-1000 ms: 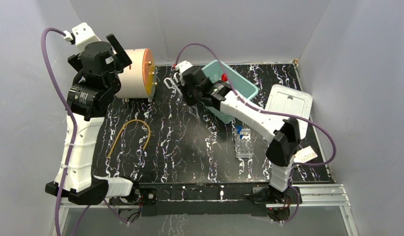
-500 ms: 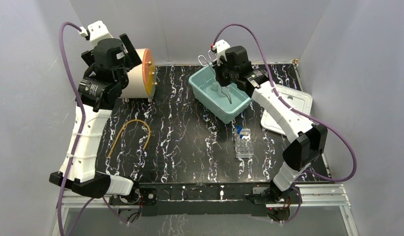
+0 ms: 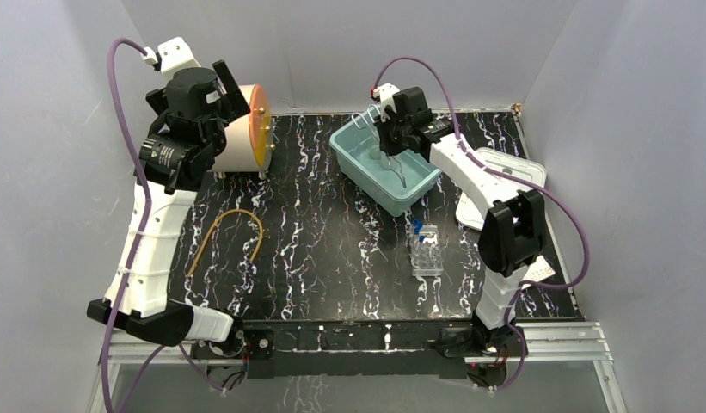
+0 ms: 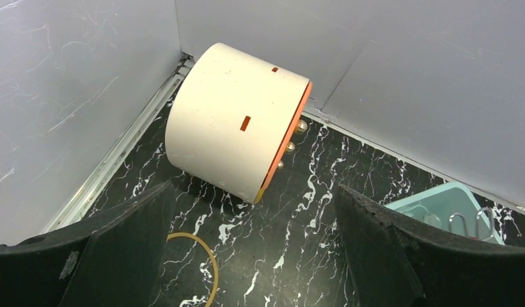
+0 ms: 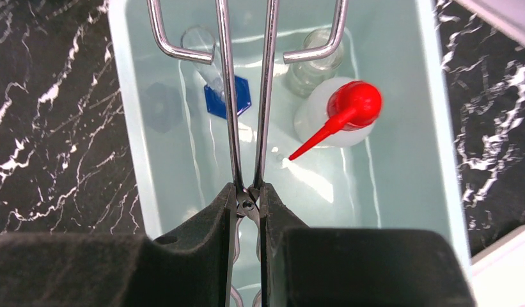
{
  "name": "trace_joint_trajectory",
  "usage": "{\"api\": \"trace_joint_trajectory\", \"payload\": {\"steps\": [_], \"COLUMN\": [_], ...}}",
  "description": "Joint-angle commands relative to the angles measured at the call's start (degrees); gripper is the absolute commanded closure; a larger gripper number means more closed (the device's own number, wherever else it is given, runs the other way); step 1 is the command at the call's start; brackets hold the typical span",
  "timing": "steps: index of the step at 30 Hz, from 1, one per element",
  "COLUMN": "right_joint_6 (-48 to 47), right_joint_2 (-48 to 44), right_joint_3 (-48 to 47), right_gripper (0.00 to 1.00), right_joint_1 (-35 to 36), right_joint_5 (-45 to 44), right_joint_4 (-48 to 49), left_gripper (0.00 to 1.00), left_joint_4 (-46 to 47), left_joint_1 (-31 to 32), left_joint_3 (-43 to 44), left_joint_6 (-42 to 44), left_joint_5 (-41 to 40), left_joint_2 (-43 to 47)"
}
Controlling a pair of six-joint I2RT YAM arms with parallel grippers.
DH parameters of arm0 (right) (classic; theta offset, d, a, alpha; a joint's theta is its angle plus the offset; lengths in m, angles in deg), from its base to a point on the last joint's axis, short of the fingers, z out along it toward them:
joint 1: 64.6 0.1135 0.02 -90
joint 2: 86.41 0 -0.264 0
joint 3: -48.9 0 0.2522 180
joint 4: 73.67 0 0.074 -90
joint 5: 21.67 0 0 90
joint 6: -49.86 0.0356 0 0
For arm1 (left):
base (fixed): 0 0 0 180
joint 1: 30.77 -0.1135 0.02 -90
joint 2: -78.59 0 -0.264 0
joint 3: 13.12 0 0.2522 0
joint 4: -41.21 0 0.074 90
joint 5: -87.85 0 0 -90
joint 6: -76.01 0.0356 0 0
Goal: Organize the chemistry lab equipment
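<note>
Lower thin steel tongs (image 5: pixel 230 128), clamped in right end effector (image 5: pixel 247 204), gently into pale-teal plastic bin (image 5: pixel 135 147) beside red-nozzled white squeeze bottle (image 5: pixel 330 115), needing nothing from wide-apart left end effector (image 4: pixel 256 243).

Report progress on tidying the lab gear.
Done: the squeeze bottle, glass vial and a blue hexagonal piece lie in the teal bin. In hand: the right pincer is shut on metal tongs above that bin. Left: the yellowish tubing and tube rack sit on the table; the left pincer is open, empty.
</note>
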Motion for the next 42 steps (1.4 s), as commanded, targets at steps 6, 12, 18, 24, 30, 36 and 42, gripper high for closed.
{"api": "trace_joint_trajectory", "payload": {"steps": [6, 12, 18, 24, 30, 36, 42], "right_joint_6": [3.1, 6.1, 2.7, -1.2, -1.4, -2.3, -5.2], "right_joint_2": [1.2, 1.5, -1.0, -3.2, -3.8, -3.7, -3.3], "right_joint_3": [0.8, 2.0, 6.7, 9.9, 11.1, 11.7, 11.6], "right_gripper": [0.88, 0.88, 0.88, 0.87, 0.87, 0.87, 0.86], "right_joint_1": [-1.0, -1.6, -1.6, -1.6, -1.6, -1.6, -1.6], "right_joint_5": [-0.1, 1.1, 3.2, 4.9, 5.0, 5.9, 9.0], "right_joint_4": [3.5, 2.1, 3.2, 4.4, 5.2, 5.2, 3.7], "left_gripper": [0.06, 0.05, 0.05, 0.05, 0.05, 0.05, 0.05], "left_joint_4": [0.0, 0.4, 0.6, 0.7, 0.6, 0.5, 0.7], "left_joint_1": [0.2, 0.1, 0.2, 0.2, 0.1, 0.2, 0.2], "left_joint_3": [-0.5, -0.7, -1.3, -2.0, -2.0, -2.2, -2.5], "left_joint_6": [0.6, 1.1, 1.5, 1.5, 1.5, 1.4, 1.5], "left_joint_5": [-0.1, -0.2, -0.5, -0.5, -0.4, -0.4, -0.5], "left_joint_2": [0.4, 0.4, 0.9, 1.2, 1.4, 1.5, 1.5]}}
